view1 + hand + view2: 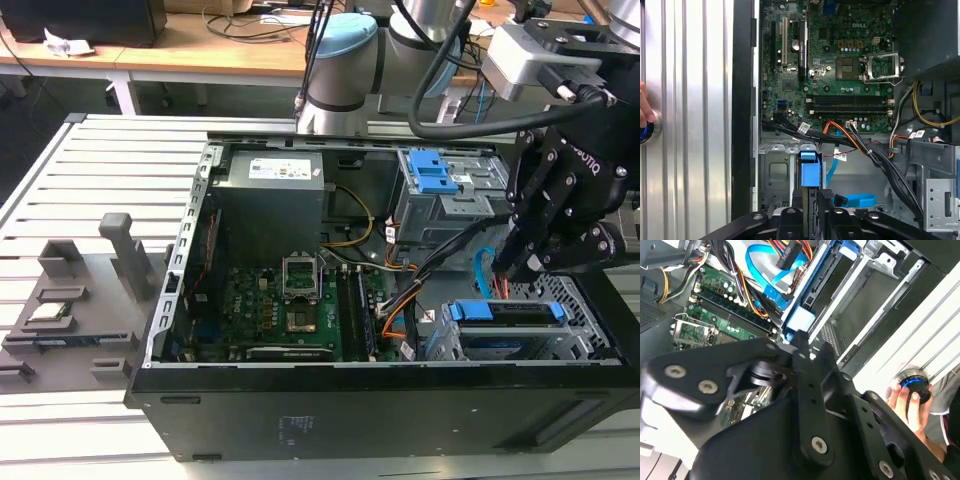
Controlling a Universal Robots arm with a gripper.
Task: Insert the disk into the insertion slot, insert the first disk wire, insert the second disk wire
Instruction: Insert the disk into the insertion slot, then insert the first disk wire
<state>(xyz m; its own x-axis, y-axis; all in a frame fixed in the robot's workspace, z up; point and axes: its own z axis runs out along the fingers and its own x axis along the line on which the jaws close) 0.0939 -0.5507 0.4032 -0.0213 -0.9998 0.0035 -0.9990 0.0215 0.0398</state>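
The silver-grey hard drive in its bright blue plastic carrier [505,312] sat inside the boxy silver perforated drive cage [585,335], at a corner of the open black computer case [400,410]. My black gripper [508,268] hung just above that cage, beside a blue flat cable [484,270]. It was open. On the slatted metal table [100,160] a person's hand [907,402] rested on a knob (blue-lit).
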